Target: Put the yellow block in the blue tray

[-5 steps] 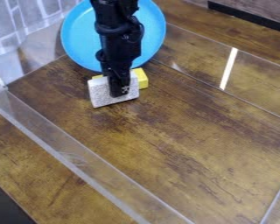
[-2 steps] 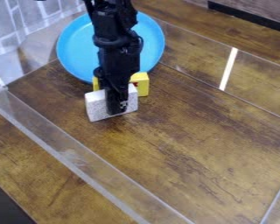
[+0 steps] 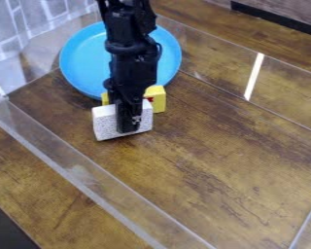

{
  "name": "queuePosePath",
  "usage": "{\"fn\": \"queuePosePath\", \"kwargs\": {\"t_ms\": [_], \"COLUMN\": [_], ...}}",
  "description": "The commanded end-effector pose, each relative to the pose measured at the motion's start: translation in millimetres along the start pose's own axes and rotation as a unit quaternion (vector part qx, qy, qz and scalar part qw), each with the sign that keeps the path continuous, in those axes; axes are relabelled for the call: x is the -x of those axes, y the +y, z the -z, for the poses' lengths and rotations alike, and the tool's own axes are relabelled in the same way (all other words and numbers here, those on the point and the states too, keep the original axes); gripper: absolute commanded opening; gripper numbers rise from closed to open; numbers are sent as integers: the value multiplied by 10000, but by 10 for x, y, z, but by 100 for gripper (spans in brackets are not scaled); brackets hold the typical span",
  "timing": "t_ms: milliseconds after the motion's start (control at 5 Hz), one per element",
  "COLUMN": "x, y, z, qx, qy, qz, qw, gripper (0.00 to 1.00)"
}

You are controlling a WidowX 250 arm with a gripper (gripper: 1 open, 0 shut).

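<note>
The yellow block (image 3: 155, 98) lies on the wooden table against the near rim of the blue tray (image 3: 81, 58), mostly hidden behind the arm. My gripper (image 3: 127, 119) points straight down just in front of it. Its fingers are shut on a white grey-speckled block (image 3: 109, 124), which touches the yellow block's front side. The black arm rises over the tray and covers its middle.
A clear plastic wall (image 3: 67, 160) runs diagonally along the near left of the wooden table (image 3: 224, 165). Another clear panel edge with a bright reflection (image 3: 255, 76) stands at the right. A dark object (image 3: 282, 12) sits at the far right corner.
My gripper has closed on the white speckled block and moved with it toward the near left. The yellow block and the blue tray also sit a little nearer than before.
</note>
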State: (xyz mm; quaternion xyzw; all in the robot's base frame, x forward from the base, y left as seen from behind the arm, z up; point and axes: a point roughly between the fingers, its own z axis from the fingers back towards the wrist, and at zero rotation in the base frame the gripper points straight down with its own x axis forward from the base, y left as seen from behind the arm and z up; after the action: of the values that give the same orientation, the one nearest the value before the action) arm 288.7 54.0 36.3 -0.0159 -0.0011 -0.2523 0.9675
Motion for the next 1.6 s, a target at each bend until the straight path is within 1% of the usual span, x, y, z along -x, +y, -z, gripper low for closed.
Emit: {"fn": "queuePosePath", "kwargs": {"t_ms": [0, 200, 400, 600, 800, 1000, 1400], "x": [-169, -198, -307, -383, -514, -561, -529], "y": [41, 33, 41, 100, 210, 299, 35], "z": [-383, -578, -901, -1043, -1085, -1032, -817], "qx": [-380, -482, -669, -758, -860, -894, -667], "qy": [-422, -521, -693, -775, -788, -766, -775], "qz": [148, 172, 228, 239, 349, 444, 769], "qw": [9983, 9973, 9951, 9938, 9926, 9921, 9918], "gripper": [0, 0, 0, 0, 100, 100, 100]}}
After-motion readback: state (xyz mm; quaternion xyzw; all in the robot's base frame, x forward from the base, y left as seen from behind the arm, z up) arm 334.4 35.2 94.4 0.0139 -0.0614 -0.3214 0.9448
